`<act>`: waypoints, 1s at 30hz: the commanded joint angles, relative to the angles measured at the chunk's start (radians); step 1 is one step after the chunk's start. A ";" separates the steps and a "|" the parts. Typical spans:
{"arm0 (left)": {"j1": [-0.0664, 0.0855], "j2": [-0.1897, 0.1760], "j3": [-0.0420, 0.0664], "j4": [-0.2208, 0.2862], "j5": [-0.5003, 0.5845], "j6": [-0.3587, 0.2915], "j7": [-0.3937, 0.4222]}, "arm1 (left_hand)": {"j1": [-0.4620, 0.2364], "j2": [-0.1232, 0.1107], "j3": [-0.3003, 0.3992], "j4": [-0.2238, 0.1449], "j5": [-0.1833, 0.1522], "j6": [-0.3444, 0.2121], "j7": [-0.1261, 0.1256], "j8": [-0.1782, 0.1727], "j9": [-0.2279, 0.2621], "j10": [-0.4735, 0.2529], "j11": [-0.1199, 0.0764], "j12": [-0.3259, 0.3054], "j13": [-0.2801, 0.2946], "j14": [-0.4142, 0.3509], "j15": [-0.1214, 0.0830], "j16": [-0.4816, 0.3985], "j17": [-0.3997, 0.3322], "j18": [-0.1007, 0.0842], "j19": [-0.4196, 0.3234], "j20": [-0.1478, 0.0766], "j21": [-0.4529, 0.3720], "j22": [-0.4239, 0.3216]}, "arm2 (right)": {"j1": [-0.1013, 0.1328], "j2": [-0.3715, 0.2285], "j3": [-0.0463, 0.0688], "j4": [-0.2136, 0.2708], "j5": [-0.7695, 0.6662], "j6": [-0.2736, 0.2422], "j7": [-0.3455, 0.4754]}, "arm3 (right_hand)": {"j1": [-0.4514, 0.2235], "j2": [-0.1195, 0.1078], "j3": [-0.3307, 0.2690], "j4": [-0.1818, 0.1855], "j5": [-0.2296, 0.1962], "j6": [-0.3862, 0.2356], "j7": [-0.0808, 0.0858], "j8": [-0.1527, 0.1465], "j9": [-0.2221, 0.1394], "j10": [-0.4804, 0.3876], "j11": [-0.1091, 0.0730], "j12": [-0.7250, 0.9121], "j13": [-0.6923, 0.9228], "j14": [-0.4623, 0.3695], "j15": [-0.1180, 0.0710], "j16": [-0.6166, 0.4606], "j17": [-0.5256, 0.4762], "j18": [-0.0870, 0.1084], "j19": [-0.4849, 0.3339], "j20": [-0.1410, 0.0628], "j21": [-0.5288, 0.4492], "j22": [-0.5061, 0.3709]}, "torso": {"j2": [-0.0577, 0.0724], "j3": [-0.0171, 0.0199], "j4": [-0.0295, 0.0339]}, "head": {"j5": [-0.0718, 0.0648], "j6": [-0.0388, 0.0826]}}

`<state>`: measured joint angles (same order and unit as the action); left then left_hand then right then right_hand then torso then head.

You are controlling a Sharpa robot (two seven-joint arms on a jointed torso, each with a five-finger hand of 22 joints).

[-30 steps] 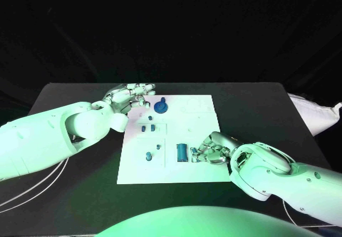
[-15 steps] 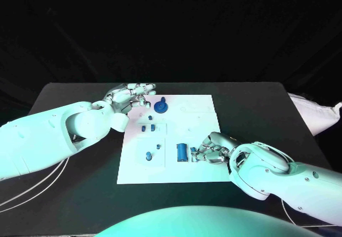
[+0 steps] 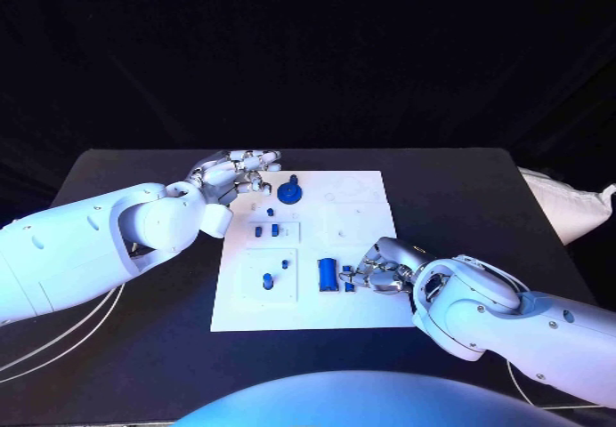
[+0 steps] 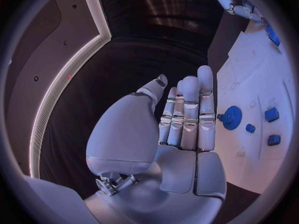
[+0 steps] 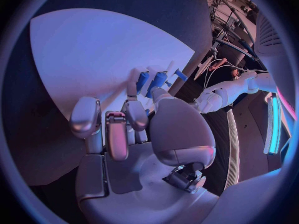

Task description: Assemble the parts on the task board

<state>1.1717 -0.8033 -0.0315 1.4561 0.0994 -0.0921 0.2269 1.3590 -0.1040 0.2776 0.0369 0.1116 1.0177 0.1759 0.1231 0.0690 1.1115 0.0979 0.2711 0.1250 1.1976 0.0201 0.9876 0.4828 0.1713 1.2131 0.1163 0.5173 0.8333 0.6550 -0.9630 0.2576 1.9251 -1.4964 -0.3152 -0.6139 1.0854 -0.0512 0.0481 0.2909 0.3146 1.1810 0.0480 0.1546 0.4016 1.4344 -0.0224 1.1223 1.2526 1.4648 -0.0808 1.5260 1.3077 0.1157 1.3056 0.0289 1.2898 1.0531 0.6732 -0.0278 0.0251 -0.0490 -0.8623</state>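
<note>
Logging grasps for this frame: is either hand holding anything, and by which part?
The left hand holds nothing, fingers straight beside the blue gear. The right hand touches the small blue piece just right of the long blue part; a real grip cannot be told.

A black table (image 3: 154, 342) with a matte top carries the scene, its far edge running straight across in front of a dark backdrop. Off its right side lies a crumpled white cloth or bag (image 3: 569, 206), its folds catching the light, just past the table's right edge. At the table's near left corner, thin pale cables (image 3: 58, 342) loop over the dark surface and run off toward the picture's left edge
</note>
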 commanded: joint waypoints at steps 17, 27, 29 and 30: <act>0.000 -0.001 0.001 0.001 -0.002 0.021 0.000 | 0.010 0.007 -0.010 -0.001 -0.001 -0.009 0.000 0.006 0.000 -0.009 0.002 0.008 0.002 -0.009 -0.001 0.004 -0.003 0.010 0.004 0.002 -0.009 -0.003 | -0.001 -0.017 0.000 0.014 -0.035 0.038 0.020 | 0.179 -0.013 -0.050 -0.094 -0.166 0.001 0.001 0.000 0.014 0.003 -0.002 -0.004 0.008 0.091 -0.005 0.005 0.188 -0.013 0.004 -0.002 0.001 0.003 | 0.000 0.0003 0.0007 | 0.000 0.000; 0.000 0.002 0.001 -0.001 -0.003 0.022 0.000 | 0.010 0.007 -0.010 -0.001 -0.001 -0.009 0.000 0.006 0.000 -0.009 0.002 0.008 0.002 -0.009 -0.001 0.004 -0.003 0.010 0.004 0.002 -0.009 -0.003 | -0.002 -0.003 0.000 -0.027 -0.039 0.044 0.020 | 0.199 0.002 -0.052 -0.101 -0.179 0.003 0.000 0.000 0.016 0.006 -0.003 0.002 0.014 0.092 -0.005 0.006 0.191 -0.014 0.006 -0.002 0.003 0.008 | 0.000 0.0004 0.0019 | 0.000 0.000; 0.000 0.002 0.001 -0.001 -0.003 0.022 0.000 | 0.010 0.007 -0.010 -0.001 -0.001 -0.009 0.000 0.006 0.000 -0.009 0.002 0.008 0.002 -0.009 -0.001 0.004 -0.003 0.010 0.004 0.002 -0.009 -0.003 | -0.002 0.002 0.000 -0.037 -0.039 0.044 0.021 | 0.201 0.005 -0.052 -0.102 -0.180 0.003 0.000 0.001 0.016 0.006 -0.004 0.004 0.015 0.092 -0.005 0.006 0.191 -0.014 0.006 -0.002 0.003 0.008 | 0.000 0.0007 0.0028 | 0.001 -0.002; 0.000 0.003 0.001 -0.001 -0.003 0.022 0.000 | 0.010 0.007 -0.010 -0.001 -0.001 -0.009 0.000 0.006 0.000 -0.009 0.002 0.008 0.002 -0.009 -0.001 0.004 -0.003 0.010 0.004 0.002 -0.009 -0.003 | -0.002 0.004 0.000 -0.040 -0.039 0.044 0.021 | 0.202 0.005 -0.052 -0.102 -0.180 0.003 0.000 0.001 0.016 0.006 -0.004 0.004 0.016 0.092 -0.005 0.006 0.191 -0.014 0.006 -0.002 0.003 0.008 | 0.000 0.0010 0.0040 | 0.001 -0.002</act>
<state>1.1717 -0.8030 -0.0315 1.4543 0.0992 -0.0892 0.2228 1.3643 -0.0987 0.2716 0.0370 0.1116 1.0177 0.1759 0.1231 0.0690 1.1077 0.1016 0.2760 0.1250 1.1938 0.0166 0.9877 0.4805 0.1712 1.2131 0.1164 0.5111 0.8313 0.6559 -0.9618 0.2596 1.8929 -1.5222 -0.2914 -0.5997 1.2811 -0.0488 -0.0025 0.1945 0.1408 1.1877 0.0418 0.1619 0.4217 1.4341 -0.0222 1.1201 1.2689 1.4647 -0.0804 1.5260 1.3074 0.1157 1.3055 0.0290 1.2897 1.0598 0.6736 -0.0272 0.0268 -0.0487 -0.8629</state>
